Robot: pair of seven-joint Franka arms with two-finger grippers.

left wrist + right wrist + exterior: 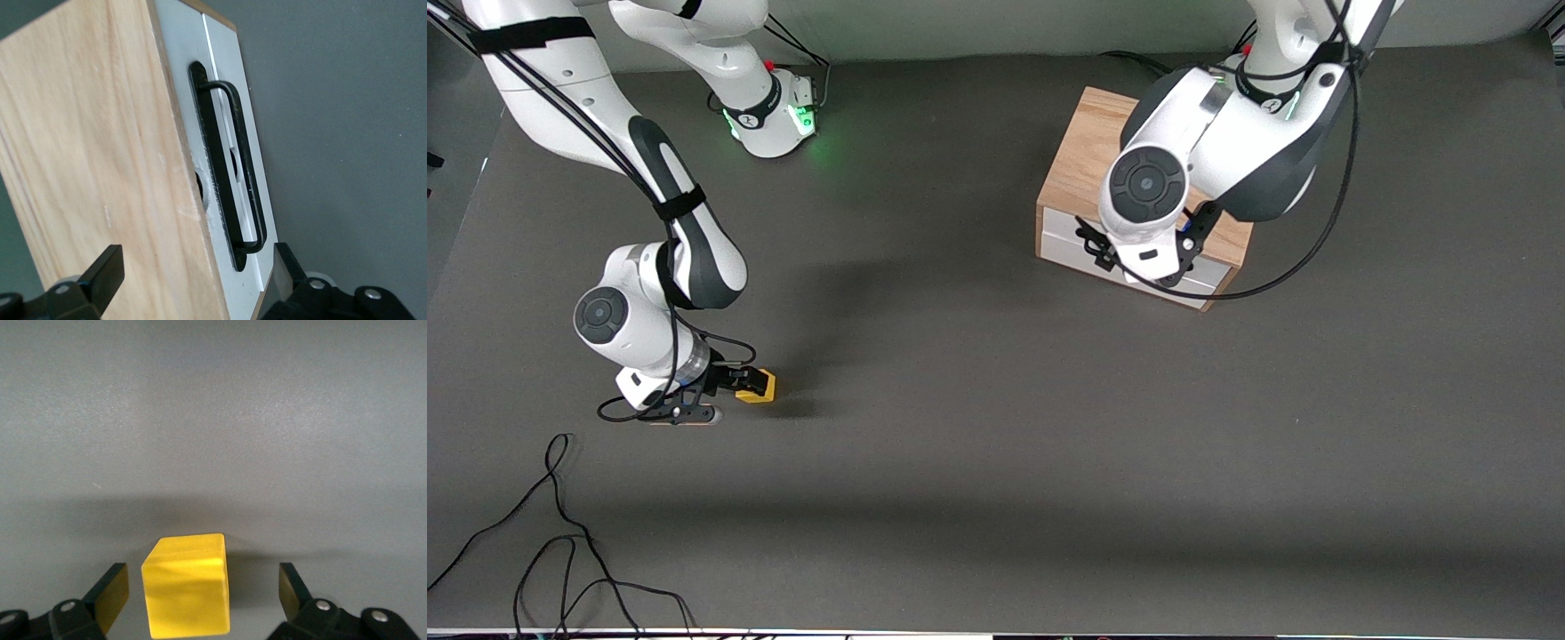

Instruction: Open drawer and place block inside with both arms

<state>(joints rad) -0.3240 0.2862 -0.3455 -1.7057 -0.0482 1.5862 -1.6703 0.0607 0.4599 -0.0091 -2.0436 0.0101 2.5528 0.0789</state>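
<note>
The yellow block (188,585) sits on the grey table (996,462) toward the right arm's end, between the spread fingers of the right gripper (200,593), touching neither. The left gripper (193,273) hangs wide open over the cabinet's (1089,147) front edge, above the closed drawer's (230,133) black bar handle (237,173), gripping nothing.

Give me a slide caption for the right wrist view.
The right gripper, fingers open, straddles the yellow block resting on the grey table.
</note>
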